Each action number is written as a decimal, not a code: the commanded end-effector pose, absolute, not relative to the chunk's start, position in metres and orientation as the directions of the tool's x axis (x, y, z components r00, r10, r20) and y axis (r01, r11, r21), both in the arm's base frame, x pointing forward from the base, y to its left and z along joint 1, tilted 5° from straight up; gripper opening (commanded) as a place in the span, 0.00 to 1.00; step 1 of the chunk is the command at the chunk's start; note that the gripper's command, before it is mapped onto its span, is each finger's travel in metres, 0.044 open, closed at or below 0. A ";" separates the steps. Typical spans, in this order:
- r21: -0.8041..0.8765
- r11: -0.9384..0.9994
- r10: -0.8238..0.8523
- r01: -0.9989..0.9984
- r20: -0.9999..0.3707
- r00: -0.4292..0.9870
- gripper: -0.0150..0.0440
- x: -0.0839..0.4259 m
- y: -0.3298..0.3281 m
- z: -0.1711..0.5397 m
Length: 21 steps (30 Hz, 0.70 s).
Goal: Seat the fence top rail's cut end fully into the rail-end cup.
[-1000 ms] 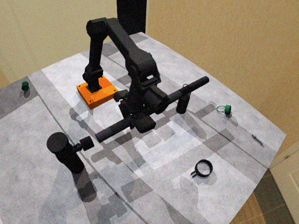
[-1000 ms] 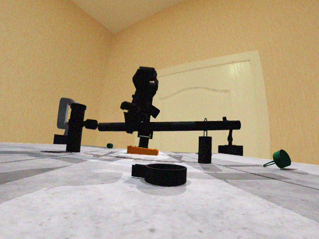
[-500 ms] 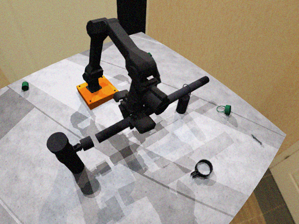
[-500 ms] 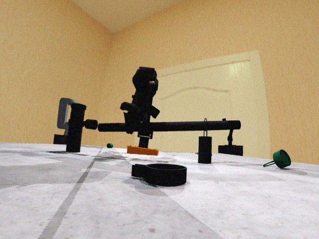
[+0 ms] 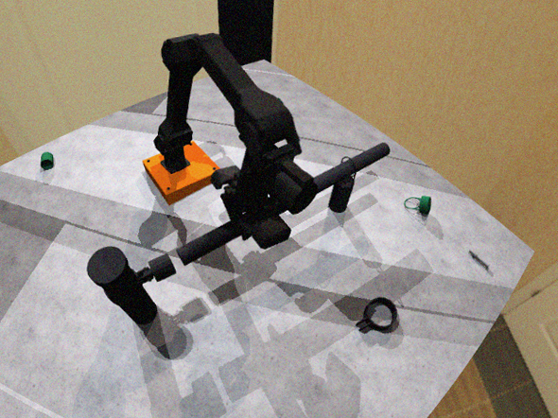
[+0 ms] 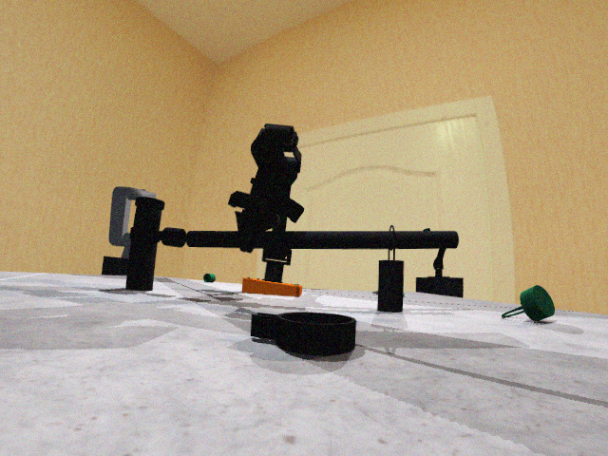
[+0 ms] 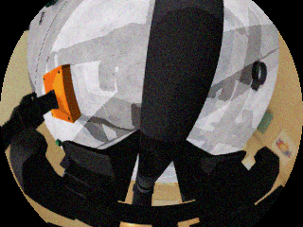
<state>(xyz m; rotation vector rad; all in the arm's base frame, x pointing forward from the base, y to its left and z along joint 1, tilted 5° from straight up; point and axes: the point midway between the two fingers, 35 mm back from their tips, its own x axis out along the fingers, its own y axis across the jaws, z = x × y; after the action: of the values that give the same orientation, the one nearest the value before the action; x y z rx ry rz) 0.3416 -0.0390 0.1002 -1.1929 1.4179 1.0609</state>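
Observation:
The dark rail (image 5: 367,158) (image 6: 343,239) (image 7: 182,71) looks level in the exterior view. It passes through the wire loop of the small loop-cap post (image 5: 340,196) (image 6: 390,287). My gripper (image 5: 243,220) (image 6: 250,238) (image 7: 155,134) is shut on the rail, between the loop and its cut end. The big post (image 5: 133,298) (image 6: 142,255) stands at the left. Its band holds the rail-end cup (image 5: 161,266) (image 6: 174,237) up near the post cap (image 5: 107,266). The cut end is at the cup's mouth, roughly aligned, outside it with a narrow gap. The fingertips are partly hidden.
A loose black ring clamp (image 5: 394,312) (image 6: 316,338) lies in front. A green loop cap (image 5: 425,204) (image 6: 538,303) lies at the right. A small green cap (image 5: 47,161) (image 6: 209,277) is at the far left. The orange base (image 5: 157,174) (image 6: 270,287) (image 7: 71,95) is behind the rail.

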 end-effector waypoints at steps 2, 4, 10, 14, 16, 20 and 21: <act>0.018 0.145 -0.155 -0.989 -0.987 -0.041 0.25 0.345 -0.043 0.107; 0.019 0.145 -0.155 -0.989 -0.987 -0.042 0.25 0.345 -0.044 0.106; 0.026 0.143 -0.154 -0.989 -0.987 -0.048 0.25 0.342 -0.051 0.103; 0.031 0.142 -0.152 -0.989 -0.987 -0.052 0.25 0.340 -0.057 0.100; 0.033 0.142 -0.152 -0.989 -0.987 -0.054 0.25 0.339 -0.060 0.099; 0.034 0.142 -0.151 -0.989 -0.987 -0.055 0.25 0.339 -0.061 0.099; 0.034 0.142 -0.151 -0.989 -0.987 -0.055 0.25 0.339 -0.061 0.099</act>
<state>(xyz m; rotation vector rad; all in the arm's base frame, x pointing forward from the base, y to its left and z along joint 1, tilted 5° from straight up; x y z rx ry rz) 0.3384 -0.0568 0.0964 -1.1805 1.4162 1.0706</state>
